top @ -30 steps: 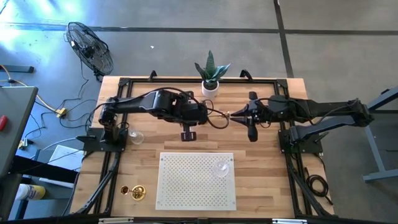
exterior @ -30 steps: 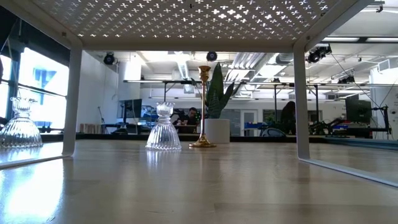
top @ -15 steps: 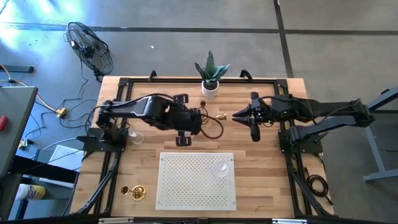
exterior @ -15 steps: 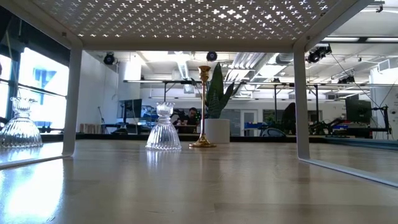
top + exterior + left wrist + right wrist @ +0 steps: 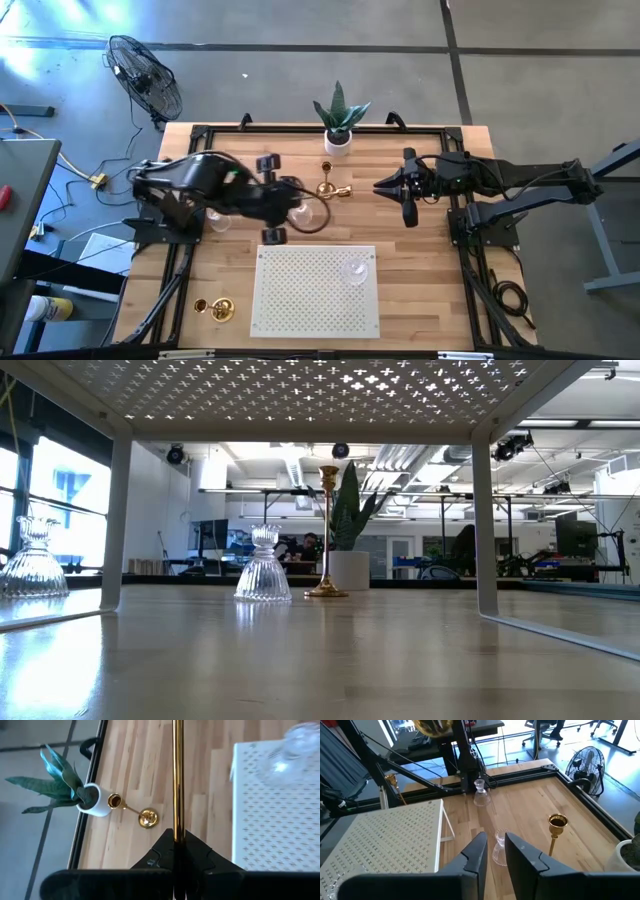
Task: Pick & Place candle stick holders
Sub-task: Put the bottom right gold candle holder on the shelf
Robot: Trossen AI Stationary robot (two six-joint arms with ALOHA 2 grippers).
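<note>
My left gripper (image 5: 176,851) is shut on a tall gold candle stick holder (image 5: 176,780), held above the table's middle (image 5: 343,191). Its flared end (image 5: 432,726) shows in the right wrist view. My right gripper (image 5: 380,185) hangs open farther right, with nothing between its fingers (image 5: 495,854). A second gold holder (image 5: 326,167) stands on its base by the plant pot. One clear glass holder (image 5: 500,847) stands on the wood under my left arm. Another (image 5: 218,219) stands near the left arm's base. A third (image 5: 355,268) stands on the white mat. My left gripper pinches the gold holder's thin stem (image 5: 176,834) between its two fingers. The fingers slant down toward the table's right, and the stem sticks out that way too, across their line. The holder is lifted clear of the table; the end behind the fingers is hidden.
The white perforated mat (image 5: 300,300) is a raised shelf at the near middle. The white pot with the green plant (image 5: 338,140) stands at the far edge. More gold pieces (image 5: 220,308) sit at the near left corner. A black frame runs round the table.
My left gripper has drawn back toward the table's left edge and risen a little, carrying the gold holder away from my right gripper, still shut on its stem. The holder's free end has travelled leftward with it.
</note>
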